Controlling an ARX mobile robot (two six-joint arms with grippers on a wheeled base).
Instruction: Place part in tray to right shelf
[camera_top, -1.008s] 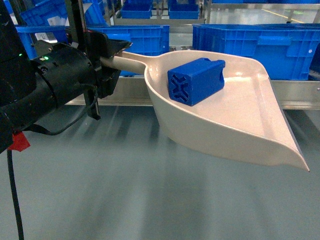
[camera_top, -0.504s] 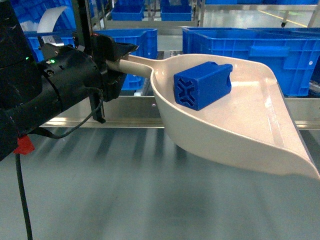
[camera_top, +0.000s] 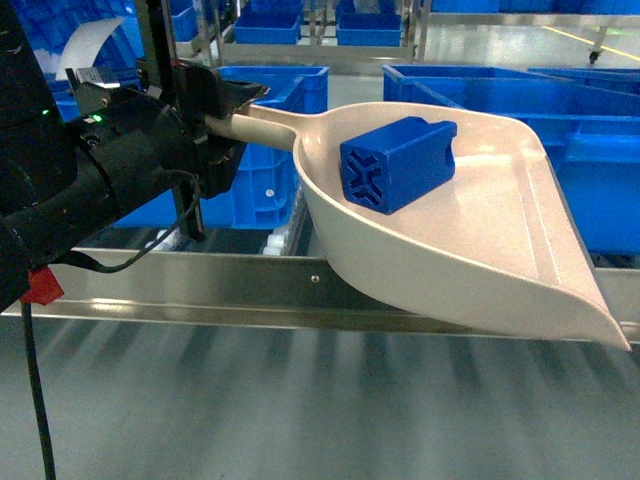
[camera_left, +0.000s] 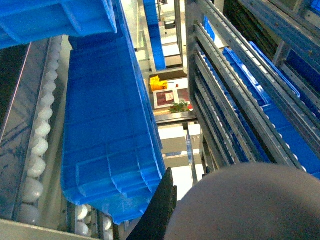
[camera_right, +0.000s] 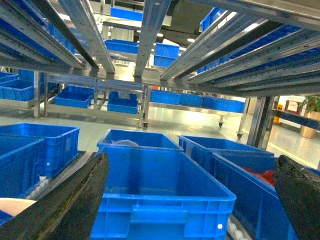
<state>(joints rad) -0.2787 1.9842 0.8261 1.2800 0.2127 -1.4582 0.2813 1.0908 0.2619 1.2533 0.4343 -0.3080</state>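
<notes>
Glossy cream plastic tray (camera_top: 470, 240) (smooth), matt blue part (camera_top: 397, 164), shiny steel right shelf (camera_top: 250, 290).

Left gripper (camera_top: 222, 118) clamps tray (camera_top: 480, 240) handle, frame centre; blue part (camera_top: 395, 165) inside; shelf (camera_top: 250, 290) rail below.

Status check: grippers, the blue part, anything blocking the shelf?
Left gripper shut on tray handle; right gripper open, empty. Part sits in tray. Blue crates crowd the right shelf behind its rail.

Clearly a warehouse or factory floor: long stainless-steel flow racks with white rollers (camera_left: 37, 150) (several tiers overhead), rows of large blue plastic crates (camera_right: 162, 195), polished concrete aisles.
</notes>
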